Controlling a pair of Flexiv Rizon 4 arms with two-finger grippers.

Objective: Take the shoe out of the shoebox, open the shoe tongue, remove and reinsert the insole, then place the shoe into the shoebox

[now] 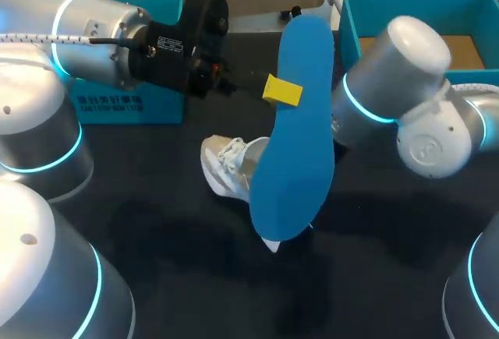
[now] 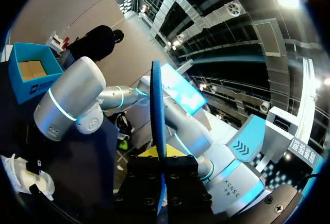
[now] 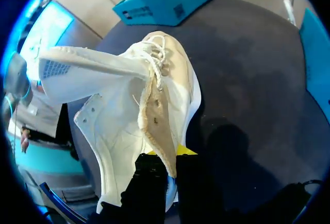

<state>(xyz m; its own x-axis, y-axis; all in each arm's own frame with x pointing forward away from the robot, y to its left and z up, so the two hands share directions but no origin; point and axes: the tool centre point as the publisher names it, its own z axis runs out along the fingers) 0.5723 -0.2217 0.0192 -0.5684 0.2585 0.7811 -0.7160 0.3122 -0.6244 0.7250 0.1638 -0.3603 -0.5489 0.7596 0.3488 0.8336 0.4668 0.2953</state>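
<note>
My left gripper (image 1: 282, 90) is shut on a large blue insole (image 1: 295, 128) and holds it upright above the table's middle. In the left wrist view the insole (image 2: 157, 100) stands edge-on between the fingers of that gripper (image 2: 161, 154). A white shoe (image 1: 228, 164) lies on the dark table behind the insole, partly hidden. My right gripper (image 3: 167, 157) is shut on the shoe's (image 3: 129, 116) side wall, with the tongue folded out and the laces loose. In the head view the insole hides the right gripper.
The open teal shoebox (image 1: 352, 23), with brown cardboard inside, stands at the back right. A second teal box part (image 1: 132, 105) sits at the back left under my left arm. The table's near side is bare dark cloth (image 1: 234, 292).
</note>
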